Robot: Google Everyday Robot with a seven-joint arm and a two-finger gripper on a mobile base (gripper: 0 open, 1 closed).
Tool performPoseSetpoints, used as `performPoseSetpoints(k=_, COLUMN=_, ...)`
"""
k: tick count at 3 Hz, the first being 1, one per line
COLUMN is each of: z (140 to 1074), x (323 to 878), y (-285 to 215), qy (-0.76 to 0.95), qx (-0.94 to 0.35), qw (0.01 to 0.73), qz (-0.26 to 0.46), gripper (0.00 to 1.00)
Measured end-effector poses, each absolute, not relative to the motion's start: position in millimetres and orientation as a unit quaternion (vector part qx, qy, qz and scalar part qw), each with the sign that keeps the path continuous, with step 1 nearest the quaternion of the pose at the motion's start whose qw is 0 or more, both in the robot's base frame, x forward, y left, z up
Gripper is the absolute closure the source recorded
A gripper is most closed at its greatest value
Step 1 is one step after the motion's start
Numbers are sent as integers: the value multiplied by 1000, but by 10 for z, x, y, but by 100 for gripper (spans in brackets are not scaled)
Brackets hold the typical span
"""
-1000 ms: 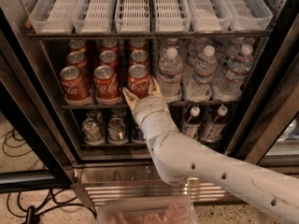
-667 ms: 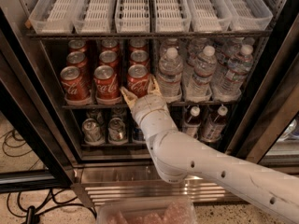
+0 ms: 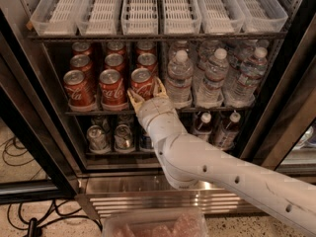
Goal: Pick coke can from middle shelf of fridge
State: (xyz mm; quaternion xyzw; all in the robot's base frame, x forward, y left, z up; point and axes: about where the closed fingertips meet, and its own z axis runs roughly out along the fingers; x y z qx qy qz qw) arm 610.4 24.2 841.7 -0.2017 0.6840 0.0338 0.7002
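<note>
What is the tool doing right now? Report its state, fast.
Tool: open, fingers either side of the front-right small red aluminium Coca-Cola can on the dark wire middle shelf.

Glossy red aluminium on the coke can, silver top shining. The matt cream plastic gripper sits at its base, over the dark metal wire middle shelf. Clear plastic bottles, white slotted plastic trays, and shiny ribbed steel low on the fridge.

Coca-Cola script shows on the coke can at the pincer.
</note>
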Motion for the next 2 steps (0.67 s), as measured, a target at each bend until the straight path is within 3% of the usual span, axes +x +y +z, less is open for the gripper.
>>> performPoseSetpoints(k=1, z=8417, x=6104, y=242, qy=684, qx=-202, qw=700, qz=34, gripper=83)
performPoseSetpoints(k=2, z=8417, x=6105, y=242, qy=684, qx=-201, qw=700, qz=34, gripper=100)
